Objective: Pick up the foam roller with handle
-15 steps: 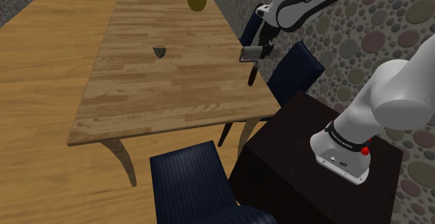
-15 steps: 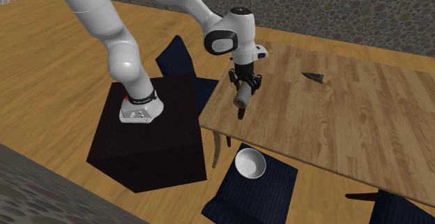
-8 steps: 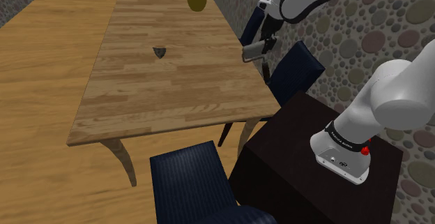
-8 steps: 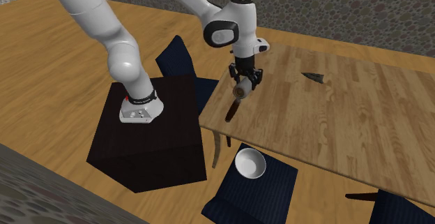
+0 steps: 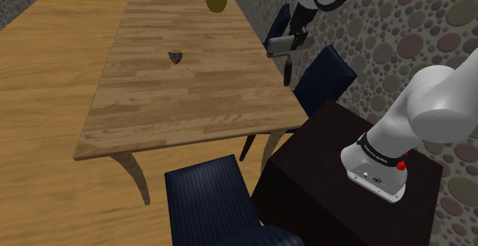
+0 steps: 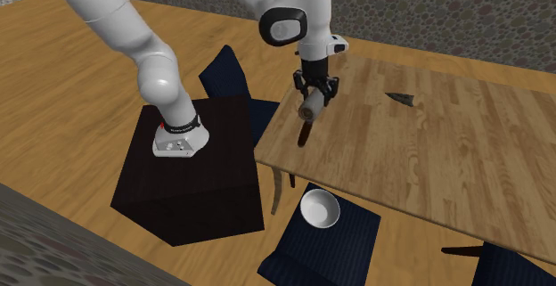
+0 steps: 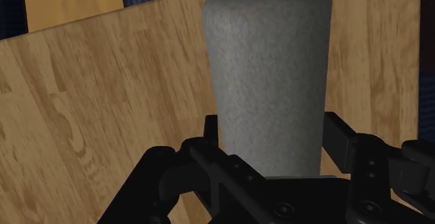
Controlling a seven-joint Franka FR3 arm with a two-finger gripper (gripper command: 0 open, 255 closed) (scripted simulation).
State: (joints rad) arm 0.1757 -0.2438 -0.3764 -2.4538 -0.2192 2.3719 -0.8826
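- Above the edge of the light wooden plank worktop (image 5: 176,91) nearest the dark box stand (image 5: 337,168), the grey foam roller with a dark slim handle (image 5: 279,47) hung in the air. Its handle pointed down toward that edge.
- The all-black two-finger gripper (image 6: 313,99) was clamped across the grey sleeve. In the wrist view its fingers (image 7: 343,139) pressed against the sleeve's two sides.
- By my judgement the grasp and the lift were done. The roller looked clear of the worktop, touching nothing but the gripper, so little seemed left beyond keeping hold of it.
- The sleeve (image 7: 268,76) was a thick round cylinder, matte and finely grained, with an orange-brown rim at its open far end. The handle was thin, dark and far narrower than the sleeve.
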